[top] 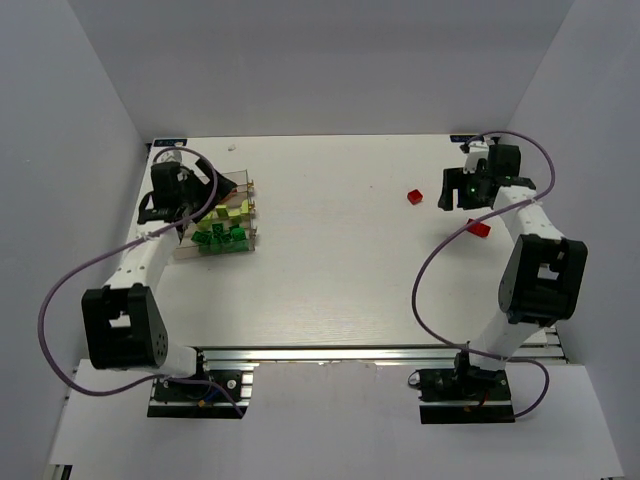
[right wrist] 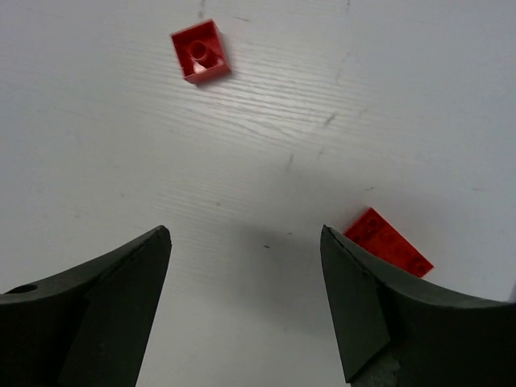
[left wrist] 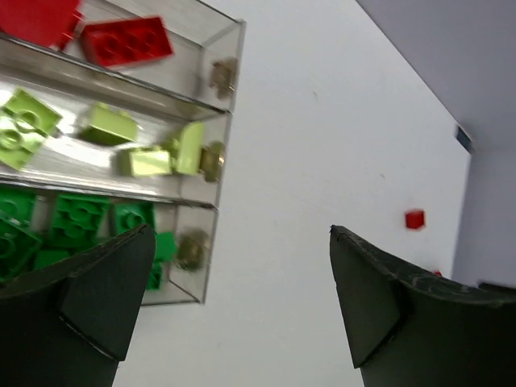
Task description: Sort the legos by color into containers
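Hovering at the clear compartmented tray (left wrist: 219, 50), which holds red legos (left wrist: 125, 40), lime legos (left wrist: 109, 125) and dark green legos (left wrist: 81, 218) in separate compartments, the left gripper (left wrist: 242, 234) has its fingers spread and empty, as does the right gripper (right wrist: 244, 234) above a square red brick (right wrist: 201, 52) and a second red brick (right wrist: 389, 242) lying apart on the white table (top: 330, 260).

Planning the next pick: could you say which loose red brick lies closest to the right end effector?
The half-hidden red brick beside the right end effector; the other red brick lies farther ahead.
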`<state>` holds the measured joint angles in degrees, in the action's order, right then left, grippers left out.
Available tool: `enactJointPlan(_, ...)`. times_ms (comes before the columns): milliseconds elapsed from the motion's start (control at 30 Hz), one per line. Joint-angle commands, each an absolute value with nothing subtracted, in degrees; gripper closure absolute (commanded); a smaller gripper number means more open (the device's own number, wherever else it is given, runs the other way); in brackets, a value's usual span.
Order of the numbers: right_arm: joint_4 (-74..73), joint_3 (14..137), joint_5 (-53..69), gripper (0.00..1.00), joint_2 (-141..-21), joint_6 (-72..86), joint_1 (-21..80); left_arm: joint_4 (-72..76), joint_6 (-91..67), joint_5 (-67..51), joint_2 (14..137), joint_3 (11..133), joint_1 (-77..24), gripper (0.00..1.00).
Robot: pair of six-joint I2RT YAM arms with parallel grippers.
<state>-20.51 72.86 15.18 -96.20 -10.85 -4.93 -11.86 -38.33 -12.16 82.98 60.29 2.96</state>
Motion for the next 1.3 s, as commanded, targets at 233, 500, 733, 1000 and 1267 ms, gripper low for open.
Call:
enactJointPlan(233, -52.4, 100.4, 13.9, 0.18, -112.7, -50.1, -9.5, -5.6, -40.9, -21.9, 70.2, 49.8, 2.7, 0.02)
enactJointPlan(500, -58.1, 101.9, 7.3, 0.3, -118.6, -73.4, -11.2, -6.2, -41.6, -22.1, 68.4, 49.0, 2.7, 0.02)
enactJointPlan(733, -56.1, 99.4, 6.4, 0.26, -121.0, -75.9, -11.6, -5.7, -43.2, -22.2, 67.2, 47.9, 2.8, 0.02)
enactJointPlan(1000, -56.6, 103.2, 6.7, 0.27, -126.8, -76.5, -11.7, -6.9, -43.2, -22.6, 67.1, 48.3, 2.8, 0.02)
enactJointPlan(1267, -57.2, 102.8, 7.5, 0.53, -127.7, -78.3, -11.7, -4.9, -45.7, -25.2, 66.7, 47.6, 2.6, 0.02)
